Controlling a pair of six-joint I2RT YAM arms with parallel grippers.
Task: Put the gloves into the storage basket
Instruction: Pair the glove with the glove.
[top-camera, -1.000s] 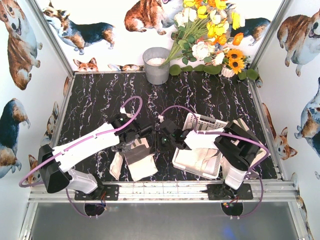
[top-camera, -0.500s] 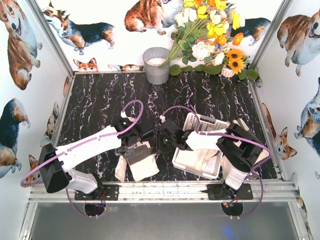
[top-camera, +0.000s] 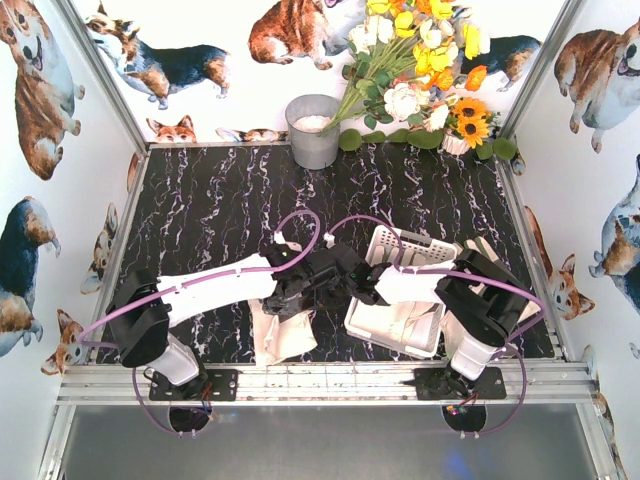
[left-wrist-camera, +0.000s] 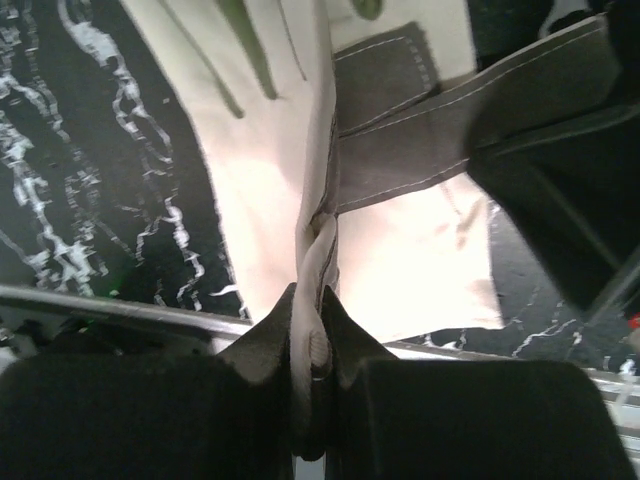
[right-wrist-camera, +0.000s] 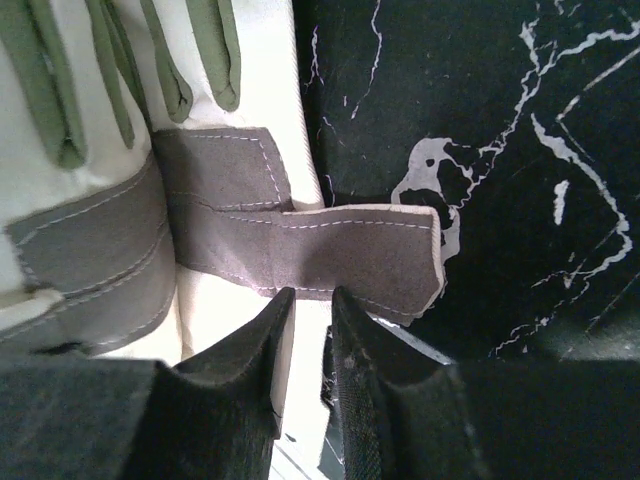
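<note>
A: Table (top-camera: 200, 200), anything changed?
B: Nothing is seen shifted on the bare marble. The storage basket (top-camera: 398, 238) is kept at centre right of the top view, with the binned gloves (top-camera: 400, 318) lying inside.

A: So what is changed?
B: The left gripper (top-camera: 300, 288) is brought from left of centre to the middle, right up against the right gripper (top-camera: 347, 280). The held glove (top-camera: 285, 335) is dragged along and is now at lower centre, just left of the basket. A second glove lies under it.

A: Fingers?
B: The left fingers (left-wrist-camera: 270, 335) are clamped together on the glove's folded edge. The right fingers (right-wrist-camera: 250, 340) are set nearly together. Pale fabric is seen in the gap below the grey patch, so this is read as a slight opening over the lower glove.

A: Meaning?
B: A laying of the held glove over the other one is judged under way. The glove is not yet inside.
</note>
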